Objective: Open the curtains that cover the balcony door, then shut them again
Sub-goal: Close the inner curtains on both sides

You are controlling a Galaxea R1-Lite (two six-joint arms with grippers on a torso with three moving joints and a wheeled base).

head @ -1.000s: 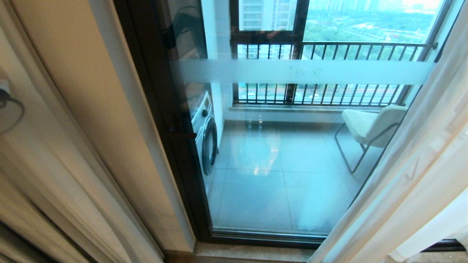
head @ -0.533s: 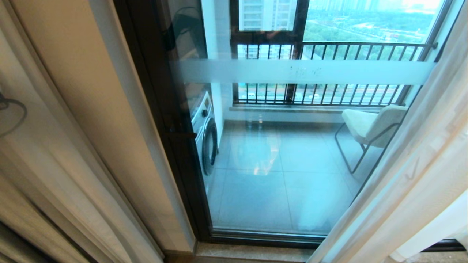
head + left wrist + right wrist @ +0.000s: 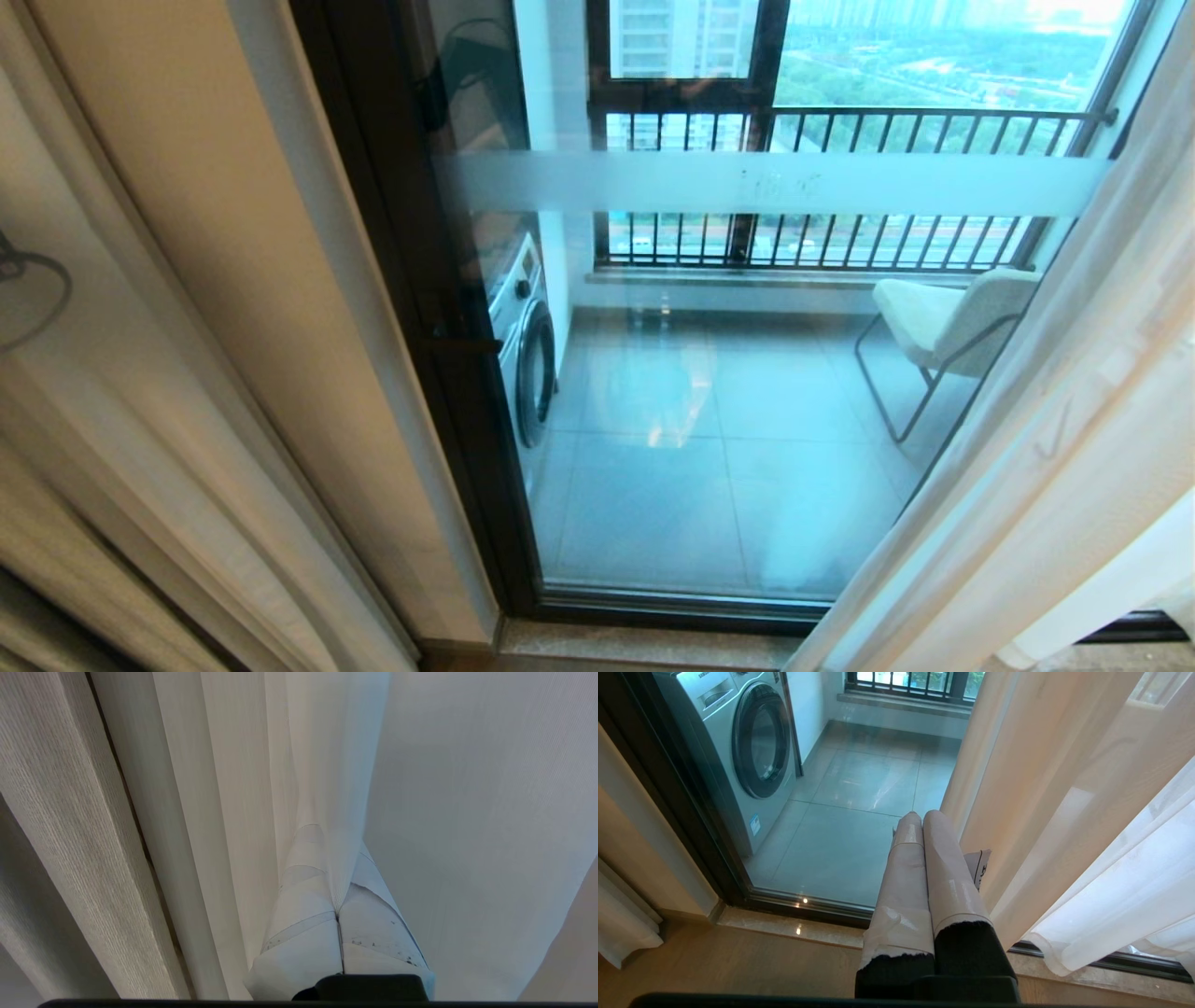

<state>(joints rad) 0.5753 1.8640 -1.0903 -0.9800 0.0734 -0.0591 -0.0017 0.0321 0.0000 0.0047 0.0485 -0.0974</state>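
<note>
At the balcony door: lines below place things relative to the balcony door [image 3: 747, 392].
Balcony door: tall glass in a dark frame, uncovered in the middle; a frosted white band [image 3: 775, 184] runs level across the glass.
Curtains: the curtains [image 3: 1046, 448] are drawn apart, one sheer panel at the door's right edge, another bunch on the wall to the door's left; the folds run lengthwise from top to floor, and the hem of the right panel hangs just above the door's sill.
Left gripper: the left gripper [image 3: 334, 877] is at the panel left of the door, jaws clenched on a vertical fold of curtain that runs up between them.
Right gripper: the right gripper [image 3: 922, 816] is low before the door's sill, just beside the right panel, jaws pressed together with nothing between them.
Writing: the washing machine [image 3: 738, 751] behind the glass, at the door's left side, has unreadable lettering along its top edge; its small blue sticker is too small to read.
Beyond the door: a pale chair [image 3: 943, 322] on grey tiles, and a black-barred railing [image 3: 840, 187].
</note>
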